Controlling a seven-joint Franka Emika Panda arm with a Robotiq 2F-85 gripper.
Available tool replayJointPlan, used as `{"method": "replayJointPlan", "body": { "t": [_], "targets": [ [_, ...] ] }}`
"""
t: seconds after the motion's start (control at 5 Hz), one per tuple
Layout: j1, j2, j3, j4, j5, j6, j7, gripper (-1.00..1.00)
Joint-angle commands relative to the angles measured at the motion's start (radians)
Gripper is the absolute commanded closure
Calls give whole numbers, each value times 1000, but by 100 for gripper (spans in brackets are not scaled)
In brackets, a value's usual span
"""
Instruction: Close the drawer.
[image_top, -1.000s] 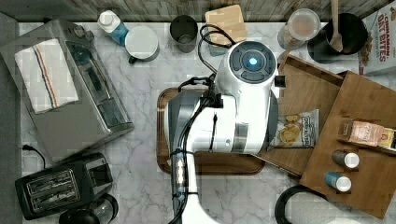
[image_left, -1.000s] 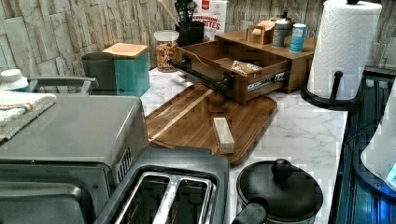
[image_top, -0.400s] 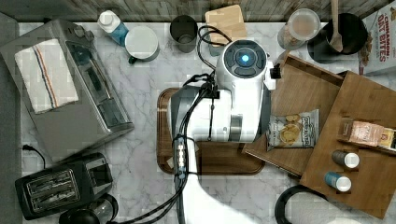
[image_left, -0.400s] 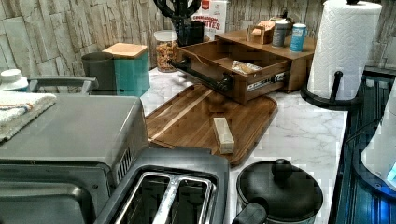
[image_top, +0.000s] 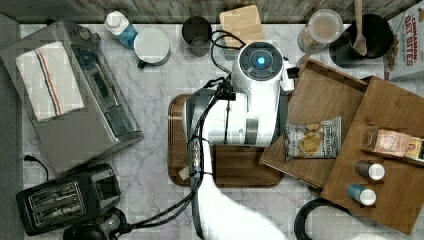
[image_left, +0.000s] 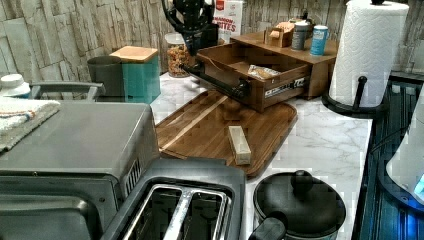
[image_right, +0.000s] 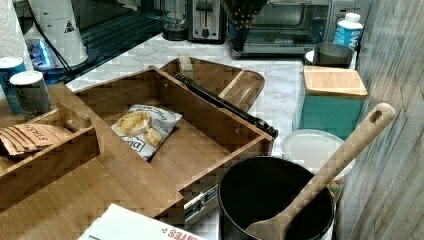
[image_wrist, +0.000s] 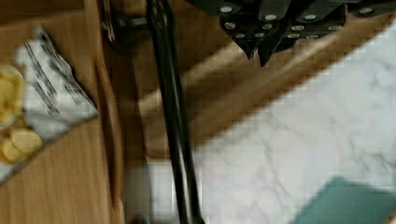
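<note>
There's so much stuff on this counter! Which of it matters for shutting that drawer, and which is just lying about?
Matters:
drawer, pulled open
its black handle bar
gripper
chip bag, riding inside the drawer

Just lying about:
wooden tray
paper towel roll
toaster
teal box
pot with wooden spoon

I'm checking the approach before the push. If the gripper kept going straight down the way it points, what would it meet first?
Probably the wooden serving tray or the marble counter beside the drawer's black handle. The gripper sits off to the handle's side; depth is unclear.
</note>
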Motion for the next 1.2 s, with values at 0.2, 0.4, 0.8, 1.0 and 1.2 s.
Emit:
{"method": "replayJointPlan", "body": {
  "t": [0.2, 0.4, 0.8, 1.0, 1.2],
  "targets": [
    [-3, 105, -19, 103, -102, 90, 3, 100],
    [-12, 146, -22, 130, -100, 107, -15, 100],
    [-9, 223, -42, 174, -133, 126, -22, 100],
    [-21, 233, -39, 183, -139, 136, -13, 100],
    [-45, 248, -33, 211, -126, 113, -61, 100]
  ]
}}
